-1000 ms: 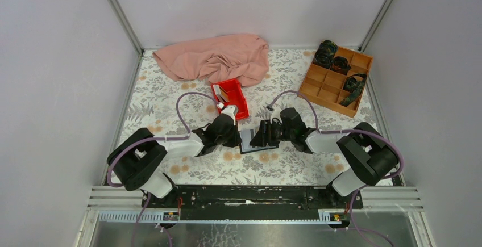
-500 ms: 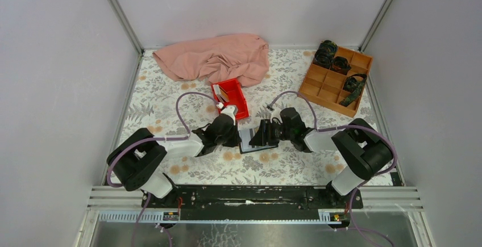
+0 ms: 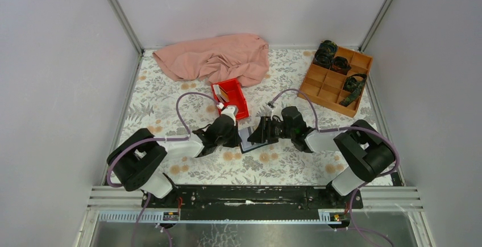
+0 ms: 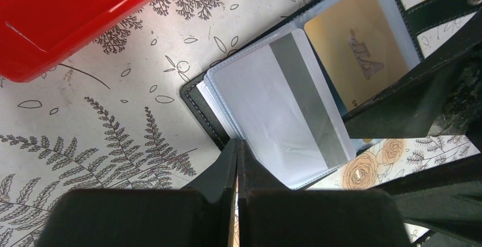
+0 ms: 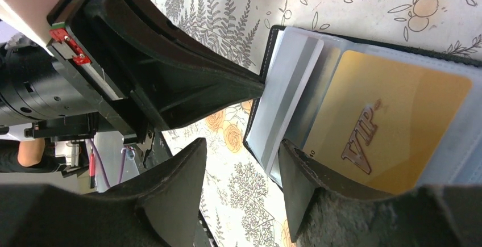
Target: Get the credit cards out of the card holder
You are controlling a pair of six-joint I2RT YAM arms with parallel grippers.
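The card holder (image 3: 248, 139) lies open on the flowered table between my two grippers, black outside with clear pockets. In the left wrist view a white card with a silver stripe (image 4: 278, 108) sits in its near pocket and a gold card (image 4: 358, 48) beyond it. My left gripper (image 4: 237, 143) is shut, its tips against the holder's black edge (image 4: 196, 102). My right gripper (image 5: 241, 164) is open; one finger rests on the holder beside the gold VIP card (image 5: 392, 116), the other over bare table. The white card (image 5: 287, 96) sticks out of the pocket's edge.
A red tray (image 3: 233, 100) stands just behind the holder, with a small item in it, and shows in the left wrist view (image 4: 68, 14). A pink cloth (image 3: 216, 58) lies at the back. A wooden compartment box (image 3: 336, 78) with dark items stands at the back right.
My right gripper has shifted slightly left and farther over the holder, and the holder looks slightly turned. My left arm has not moved.
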